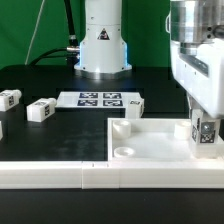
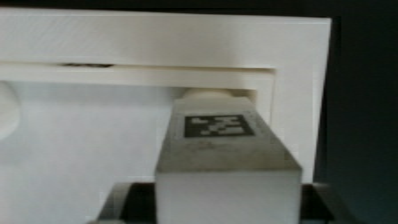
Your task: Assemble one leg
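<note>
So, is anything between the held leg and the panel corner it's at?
Yes, a round white piece. The leg is gripped in the fingers right at the panel's corner on the exterior view's right; the wrist view shows it just beyond the leg's tip.

my counter (image 1: 40, 85) is black. on it lies the marker board (image 1: 100, 99), flat near my base. toward the exterior view's left lie three loose white blocks (image 1: 40, 110) and (image 1: 9, 98), apart from each other. the big white panel (image 1: 150, 140) rests toward the right, with a long white rail (image 1: 50, 176) along the near edge.
</note>
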Robot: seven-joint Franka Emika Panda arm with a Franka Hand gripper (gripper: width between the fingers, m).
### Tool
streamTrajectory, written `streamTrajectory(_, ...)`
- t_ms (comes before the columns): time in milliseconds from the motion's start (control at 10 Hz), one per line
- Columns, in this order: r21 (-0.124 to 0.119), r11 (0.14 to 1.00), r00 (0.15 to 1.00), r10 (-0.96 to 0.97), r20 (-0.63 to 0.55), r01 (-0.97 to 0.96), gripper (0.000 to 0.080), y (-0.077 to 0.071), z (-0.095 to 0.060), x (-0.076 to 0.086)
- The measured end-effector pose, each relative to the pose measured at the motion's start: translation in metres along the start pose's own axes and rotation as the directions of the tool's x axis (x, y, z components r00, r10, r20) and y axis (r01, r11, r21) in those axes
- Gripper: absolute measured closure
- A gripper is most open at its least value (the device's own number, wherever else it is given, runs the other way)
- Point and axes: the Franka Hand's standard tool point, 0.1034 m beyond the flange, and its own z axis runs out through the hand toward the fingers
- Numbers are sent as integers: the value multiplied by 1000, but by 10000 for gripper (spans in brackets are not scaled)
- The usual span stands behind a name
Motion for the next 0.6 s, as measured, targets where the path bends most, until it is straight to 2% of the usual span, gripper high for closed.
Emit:
streamTrajectory(300, 3, 985, 985, 175, -7, -175, 509, 1, 0, -2)
streamTrajectory(600, 4, 982, 982, 191, -13, -191, 509, 1, -1, 0)
